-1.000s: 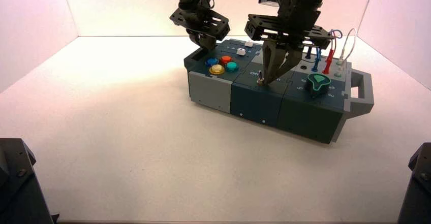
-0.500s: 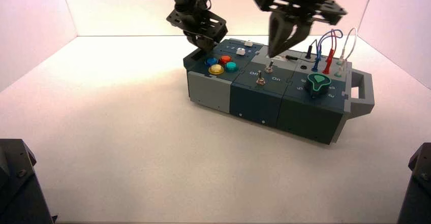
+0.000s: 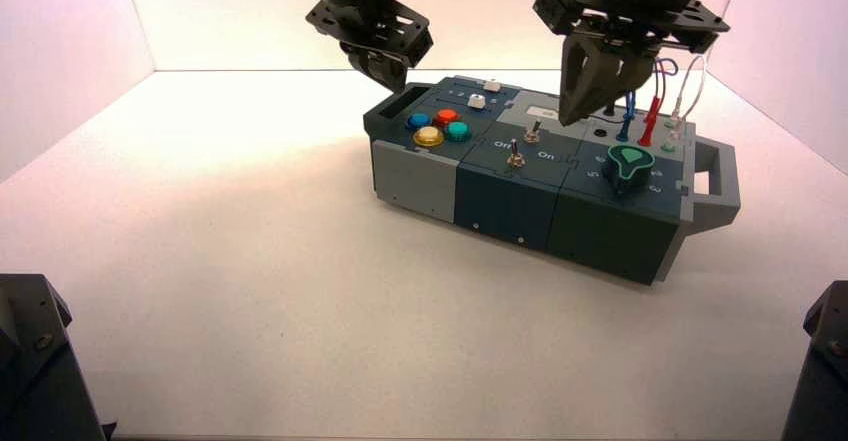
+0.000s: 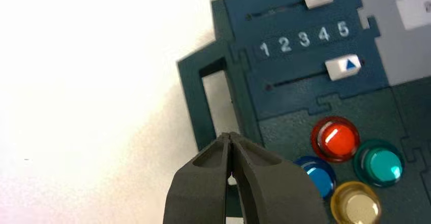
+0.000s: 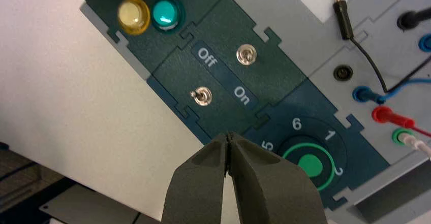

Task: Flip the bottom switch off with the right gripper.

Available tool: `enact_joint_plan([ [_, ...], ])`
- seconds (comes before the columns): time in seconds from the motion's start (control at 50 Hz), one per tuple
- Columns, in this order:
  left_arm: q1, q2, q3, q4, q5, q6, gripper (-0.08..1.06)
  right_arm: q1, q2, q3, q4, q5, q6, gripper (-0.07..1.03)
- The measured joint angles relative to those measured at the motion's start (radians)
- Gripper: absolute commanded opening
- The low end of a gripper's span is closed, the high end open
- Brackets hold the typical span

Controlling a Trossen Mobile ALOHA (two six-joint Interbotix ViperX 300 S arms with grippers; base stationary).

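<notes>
The right gripper [image 5: 228,137], its fingers together, is positioned above the box [image 3: 612,244], over the knob [image 5: 310,165] side and touching no switch. The bottom switch [image 5: 201,96], a silver toggle near the box's front edge, lies ahead of its fingertips in the right wrist view, apart from them; its lever tips toward the "Off" side. The left gripper [image 4: 229,137], fingers together, is rising slowly near the box's left handle.

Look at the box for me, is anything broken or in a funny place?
One thing looks odd: the black wire ends in a plug that lies loose on the grey plate, its metal tip bare, while the red plug sits in its socket. Nothing looks broken.
</notes>
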Motion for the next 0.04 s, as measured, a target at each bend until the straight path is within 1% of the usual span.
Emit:
enact_joint_plan([
  [0.04,0.0,0.0,0.0,0.0,0.005,0.0,-0.03,0.0,-0.005,0.005,-0.002,0.002,0.002,-0.02],
])
